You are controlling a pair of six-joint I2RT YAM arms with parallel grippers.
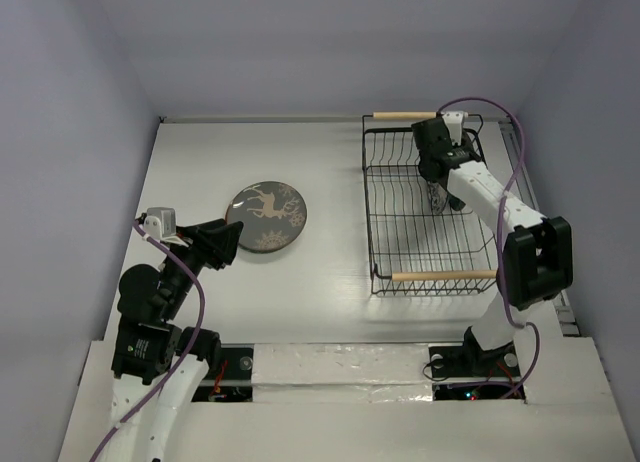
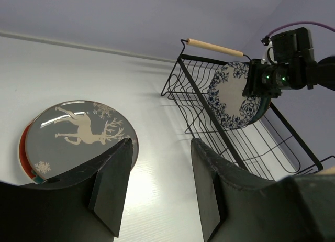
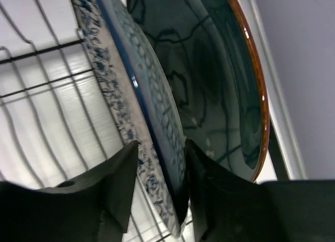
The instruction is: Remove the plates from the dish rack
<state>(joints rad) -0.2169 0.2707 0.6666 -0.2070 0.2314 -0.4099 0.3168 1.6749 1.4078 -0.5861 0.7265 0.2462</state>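
Note:
The grey-brown deer plate [image 1: 266, 216] lies on another plate on the white table, left of the dish rack [image 1: 430, 275]. It also shows in the left wrist view [image 2: 78, 129]. My left gripper [image 1: 225, 244] is open and empty, just near-left of that plate [image 2: 159, 142]. The white plate with blue floral pattern [image 3: 112, 79] stands on edge at the rack's far end. The dark teal plate [image 3: 220, 79] stands right behind it. My right gripper [image 3: 161, 147] reaches into the rack and is shut on the floral plate's rim, one finger on each face. Both plates show in the left wrist view, floral [image 2: 230, 95] in front.
The rack [image 2: 183, 95] has two wooden rod handles, far [image 1: 405, 114] and near [image 1: 443, 275]; its near part holds no plates. Grey walls enclose the table on three sides. The right arm's purple cable [image 1: 500, 112] loops over the rack's far right corner.

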